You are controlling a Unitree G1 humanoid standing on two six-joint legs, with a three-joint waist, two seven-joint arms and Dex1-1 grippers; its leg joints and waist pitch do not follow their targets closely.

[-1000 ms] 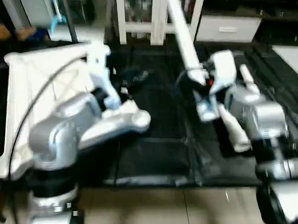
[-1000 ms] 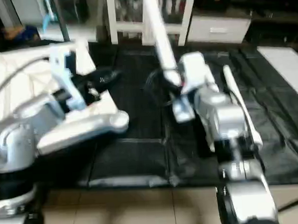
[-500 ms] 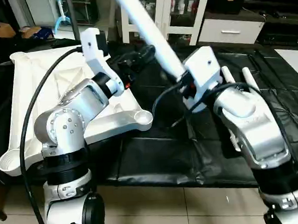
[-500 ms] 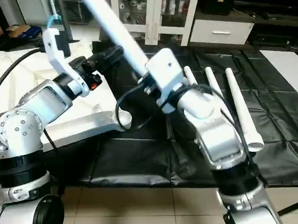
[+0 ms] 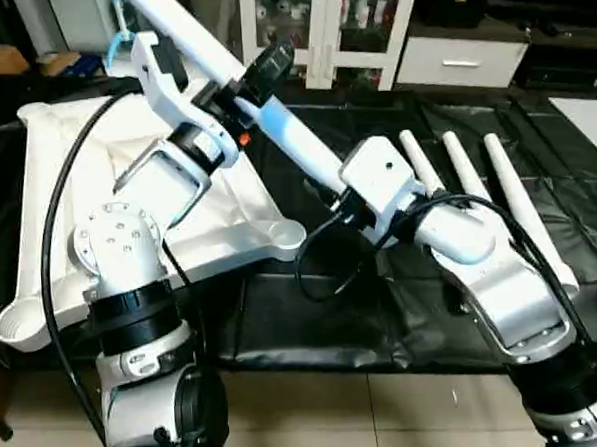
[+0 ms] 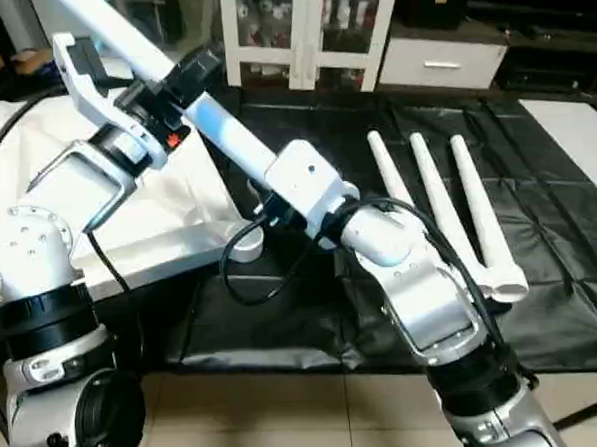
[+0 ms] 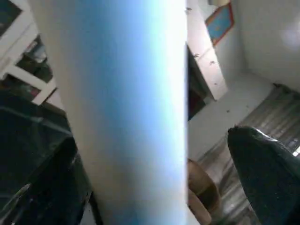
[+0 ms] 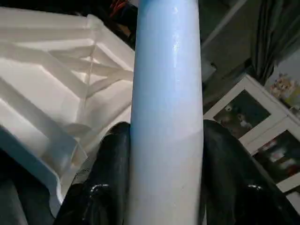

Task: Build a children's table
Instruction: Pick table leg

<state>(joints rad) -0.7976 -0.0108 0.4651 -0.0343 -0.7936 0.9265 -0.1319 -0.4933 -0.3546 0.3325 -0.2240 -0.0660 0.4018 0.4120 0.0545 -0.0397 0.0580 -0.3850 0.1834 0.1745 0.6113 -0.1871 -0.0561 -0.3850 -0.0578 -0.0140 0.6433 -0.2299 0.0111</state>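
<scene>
The children's table top lies upside down on the left, ribs up, with a round corner socket near the middle. One white leg slants from high above the top down to my right gripper. That gripper is shut on the leg, with both black fingers pressed against it. Higher up the same leg, my left gripper straddles it with its jaws open. In the left wrist view a gap shows between the leg and one finger. Three more legs lie side by side on the right.
A black mat covers a table under the parts, and pale tiles run along its near edge. White cabinets stand at the back. A black cable loops over my left arm.
The held leg has swung from nearly upright to leaning left over the table top. My left gripper has come around it and opened wider.
</scene>
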